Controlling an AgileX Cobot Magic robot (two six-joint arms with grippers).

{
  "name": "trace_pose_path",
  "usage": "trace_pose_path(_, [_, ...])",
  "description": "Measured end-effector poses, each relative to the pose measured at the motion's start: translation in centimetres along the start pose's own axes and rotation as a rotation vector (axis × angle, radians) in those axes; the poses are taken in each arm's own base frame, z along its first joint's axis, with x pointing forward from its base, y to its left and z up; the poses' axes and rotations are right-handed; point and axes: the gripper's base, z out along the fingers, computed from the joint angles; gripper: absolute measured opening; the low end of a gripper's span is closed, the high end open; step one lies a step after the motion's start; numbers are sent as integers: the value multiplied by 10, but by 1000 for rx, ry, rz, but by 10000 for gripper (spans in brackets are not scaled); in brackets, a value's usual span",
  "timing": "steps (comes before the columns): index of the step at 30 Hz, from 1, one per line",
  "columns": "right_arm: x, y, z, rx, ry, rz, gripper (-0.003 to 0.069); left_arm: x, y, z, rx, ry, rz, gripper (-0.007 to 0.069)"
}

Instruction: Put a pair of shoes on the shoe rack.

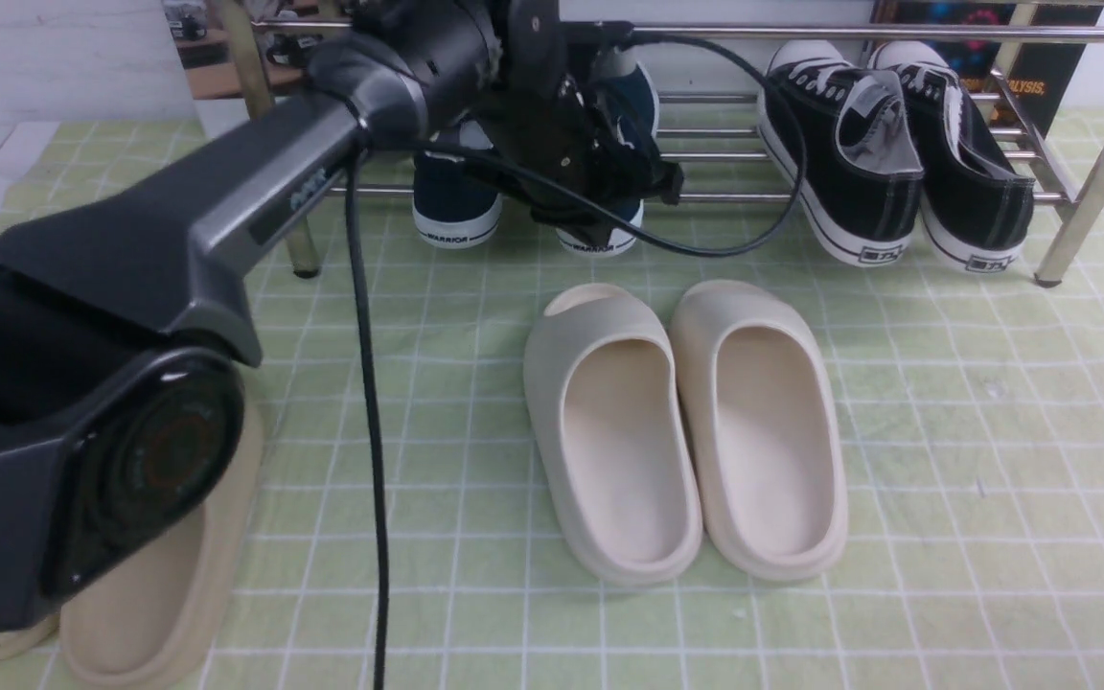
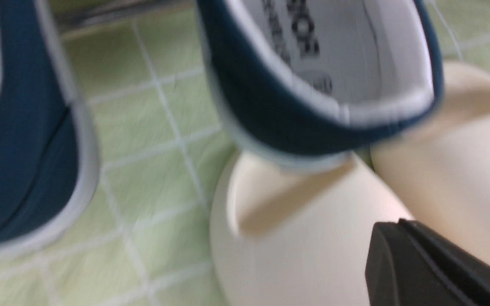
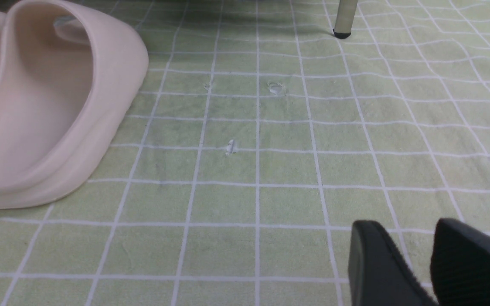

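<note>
My left claw (image 2: pixel 415 248), clenched on nothing, hangs just behind the heels of the pair of navy blue canvas slip-on shoes with white rubber soles (image 1: pixel 456 203). The pair appears to rest heels-out on the lower bars of the low, shiny chrome shoe rack (image 1: pixel 945 32), left of two black lace-up sneakers (image 1: pixel 859 163). My right claw (image 3: pixel 428 250) is released above the green checked surface (image 1: pixel 974 402), near cream foam slides (image 1: pixel 686 431).
</note>
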Motion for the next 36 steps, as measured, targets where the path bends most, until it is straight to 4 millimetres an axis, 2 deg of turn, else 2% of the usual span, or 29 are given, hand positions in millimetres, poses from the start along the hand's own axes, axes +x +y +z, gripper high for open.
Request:
trace_pose_path(5, [0,0,0,0,0,0,238,7,-7,-64,-1,42,69,-13])
trace_pose_path(9, [0,0,0,0,0,0,238,26,-12,-136,-2,-17,92,-13])
trace_pose_path(12, [0,0,0,0,0,0,238,60,-12,-188,-9,-45,102,-13])
trace_pose_path(13, [0,0,0,0,0,0,238,61,-12,-195,-8,-60,104,-13])
trace_pose_path(14, [0,0,0,0,0,0,239,92,-10,-222,-11,-82,106,-13])
trace_pose_path(15, [0,0,0,0,0,0,239,95,-9,-224,-11,-89,106,-13])
trace_pose_path(16, [0,0,0,0,0,0,239,117,-7,-241,-8,-157,107,-13])
trace_pose_path(18, [0,0,0,0,0,0,239,145,-3,-253,2,-276,106,-13])
trace_pose_path(20, [0,0,0,0,0,0,239,183,3,-262,32,-466,86,-13])
trace_pose_path(21, [0,0,0,0,0,0,239,187,4,-256,34,-484,78,-13])
trace_pose_path(22, [0,0,0,0,0,0,239,216,10,-256,62,-626,46,-13])
trace_pose_path(25, [0,0,0,0,0,0,239,261,23,-238,81,-783,10,-13])
trace_pose_path(28, [0,0,0,0,0,0,239,300,33,-222,101,-834,-31,-13])
trace_pose_path(29, [0,0,0,0,0,0,239,305,34,-220,102,-831,-35,-13])
trace_pose_path(31, [0,0,0,0,0,0,239,329,39,-206,107,-809,-55,-13])
trace_pose_path(36, [0,0,0,0,0,0,239,357,46,-192,114,-802,-68,-13])
